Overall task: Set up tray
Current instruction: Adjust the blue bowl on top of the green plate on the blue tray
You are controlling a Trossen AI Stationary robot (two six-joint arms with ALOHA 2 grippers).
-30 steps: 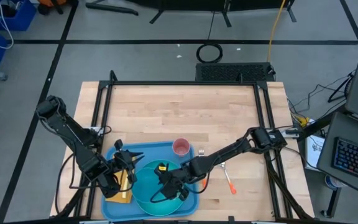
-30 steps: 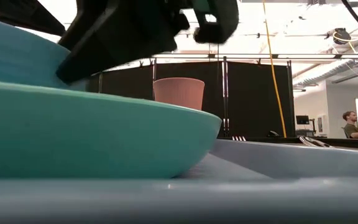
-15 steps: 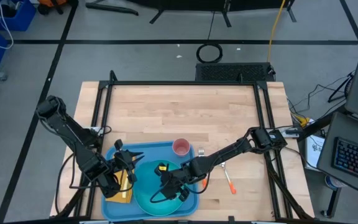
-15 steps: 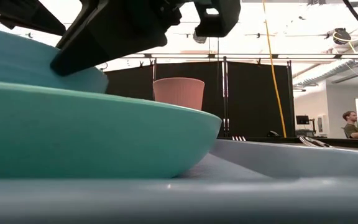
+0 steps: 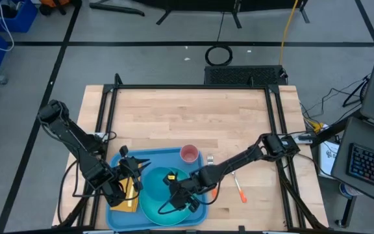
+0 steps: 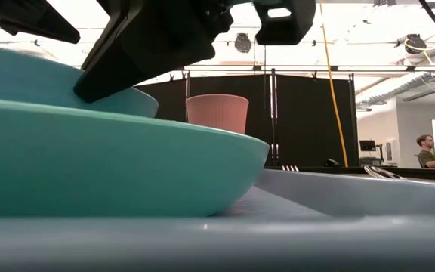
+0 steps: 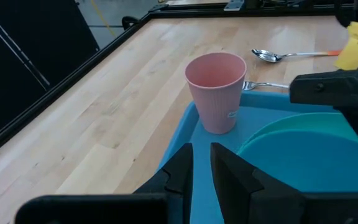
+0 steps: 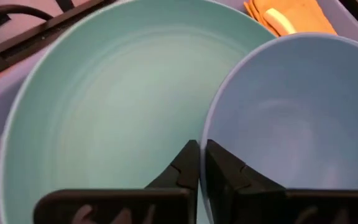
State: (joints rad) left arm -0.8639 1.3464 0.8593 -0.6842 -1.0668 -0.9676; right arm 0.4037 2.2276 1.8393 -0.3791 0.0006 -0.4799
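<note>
Fingers [image 8: 199, 163] pinching bowl [image 8: 278, 112] rim

High cam looks straight down, far enough to get the whole table [image 5: 193, 117] plus floor around it. Low cam sits at tabletop level, v close behind the teal plate [image 6: 89, 159], facing level into the room. Left wrist cam looks fwd across the tray [image 7: 191, 130] corner at the pink cup [image 7: 217, 90]; low + high views share that cup. Right wrist cam is nearly on top of the plate + blue bowl [image 8: 291, 112].
</note>
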